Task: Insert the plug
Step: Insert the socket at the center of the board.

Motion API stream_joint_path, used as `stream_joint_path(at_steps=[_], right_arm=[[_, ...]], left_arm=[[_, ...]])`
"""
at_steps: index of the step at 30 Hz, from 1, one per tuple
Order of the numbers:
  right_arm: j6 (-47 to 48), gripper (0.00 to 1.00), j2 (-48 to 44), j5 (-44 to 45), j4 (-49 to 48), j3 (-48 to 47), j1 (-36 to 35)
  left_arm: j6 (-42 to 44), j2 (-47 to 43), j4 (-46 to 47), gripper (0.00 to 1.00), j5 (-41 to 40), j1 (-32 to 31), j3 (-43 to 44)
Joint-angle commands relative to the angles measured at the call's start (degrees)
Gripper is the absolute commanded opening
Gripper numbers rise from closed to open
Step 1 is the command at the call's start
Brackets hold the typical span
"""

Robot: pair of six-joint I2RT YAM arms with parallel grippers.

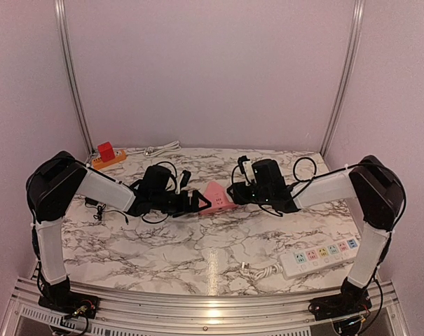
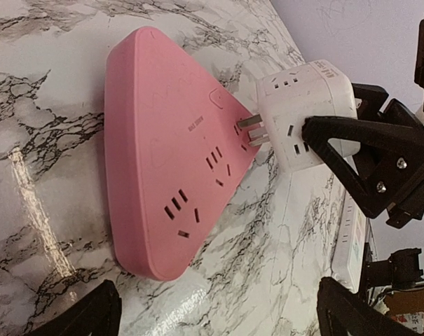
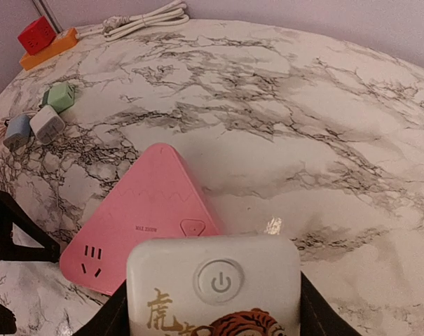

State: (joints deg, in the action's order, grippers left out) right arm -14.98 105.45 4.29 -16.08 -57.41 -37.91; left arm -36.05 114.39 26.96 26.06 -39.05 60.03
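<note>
so the white plug [image 2: 306, 115] is clamped in the right gripper [image 3: 215, 308], prongs [image 2: 252, 129] just touching the pink socket block [image 2: 162, 161] right ahead of it, looking a bit off-square. I'd line them up before pushing; left gripper [image 2: 219, 297] is wide open, empty, block just ahead, so brace it

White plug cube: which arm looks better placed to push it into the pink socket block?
Right. The right gripper clamps the white plug cube, prongs almost at the slots of the pink socket block. The left gripper sits open beside the block, holding nothing.
</note>
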Motion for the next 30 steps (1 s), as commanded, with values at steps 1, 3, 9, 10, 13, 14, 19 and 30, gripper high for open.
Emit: stream_joint_path(at_steps=[1,3,9,10,13,14,19,30], right_arm=[[-0.45,0.13,0.75,2.83,1.65,-0.92,-0.65],[-0.61,0.13,0.47,2.99,1.71,-0.78,-0.87],[-1.27,0.13,-0.36,3.99,2.72,-1.08,-1.49],[-1.39,0.13,-0.53,4.24,2.91,-1.12,-1.5],[-1.95,0.13,-0.89,4.9,3.97,-1.53,-1.55],[-1.98,0.13,-1.01,5.07,4.22,-1.64,-1.63],[-2.11,0.13,-1.6,5.74,5.01,-2.15,-1.8],[-1.98,0.13,0.66,6.77,7.22,-4.66,-2.61]], left_arm=[[-0.07,-0.68,2.09,0.99,0.44,0.2,-1.04],[-0.15,-0.74,2.19,0.99,0.41,0.2,-1.12],[-0.24,-0.89,2.39,0.99,0.3,0.29,-1.32],[-0.24,-0.84,2.44,0.99,0.35,0.29,-1.36],[-0.35,-0.79,2.52,0.99,0.31,0.29,-1.41],[-0.27,-0.83,2.56,0.99,0.3,0.29,-1.48],[-0.42,-0.94,2.79,0.99,0.36,0.34,-1.73],[-0.5,-0.94,3.25,0.99,0.35,0.38,-2.15]])
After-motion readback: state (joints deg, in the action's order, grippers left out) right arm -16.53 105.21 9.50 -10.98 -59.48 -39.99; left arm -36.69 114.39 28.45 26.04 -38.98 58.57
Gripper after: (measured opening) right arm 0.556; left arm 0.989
